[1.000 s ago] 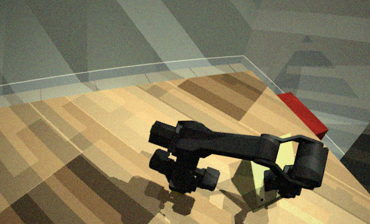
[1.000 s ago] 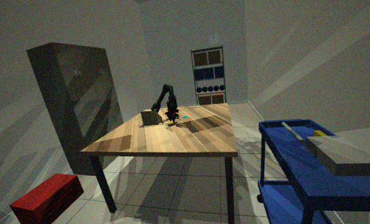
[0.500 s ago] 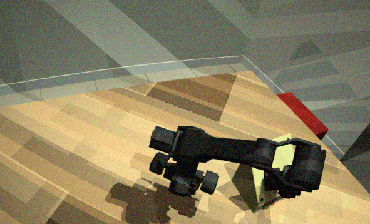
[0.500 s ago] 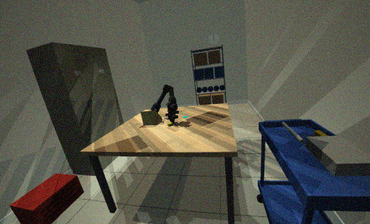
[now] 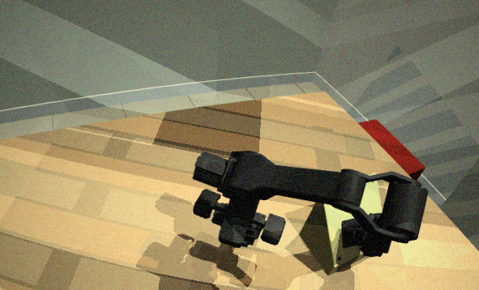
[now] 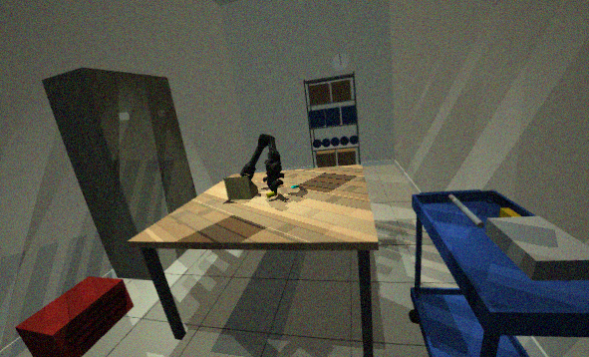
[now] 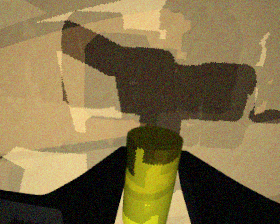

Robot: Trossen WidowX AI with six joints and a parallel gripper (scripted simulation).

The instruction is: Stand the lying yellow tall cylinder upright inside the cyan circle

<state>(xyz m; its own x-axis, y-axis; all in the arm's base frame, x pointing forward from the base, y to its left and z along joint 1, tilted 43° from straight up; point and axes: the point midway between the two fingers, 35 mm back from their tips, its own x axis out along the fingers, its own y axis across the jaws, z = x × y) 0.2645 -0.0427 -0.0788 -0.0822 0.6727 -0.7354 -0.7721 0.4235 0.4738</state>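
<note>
The yellow cylinder [image 7: 149, 187] [image 6: 270, 194] lies between the two black fingers, its near part running out of the bottom of the wrist view. In the exterior view it is a small yellow shape low at the fingers, at or just above the table; the exact height cannot be told. My gripper [image 7: 152, 155] [image 6: 275, 192] is shut on it. In the top view the arm hides the cylinder, and the cyan circle does not show there. The cyan circle [image 6: 294, 186] is a small patch on the table, right of the gripper in the exterior view, apart from the cylinder.
A pale box [image 5: 331, 220] [image 6: 237, 188] stands on the wooden table [image 6: 321, 226] close to the arm's base. A red box [image 5: 392, 147] [image 6: 77, 309] is beyond the table's edge. A blue cart [image 6: 455, 249] stands to the right in the exterior view.
</note>
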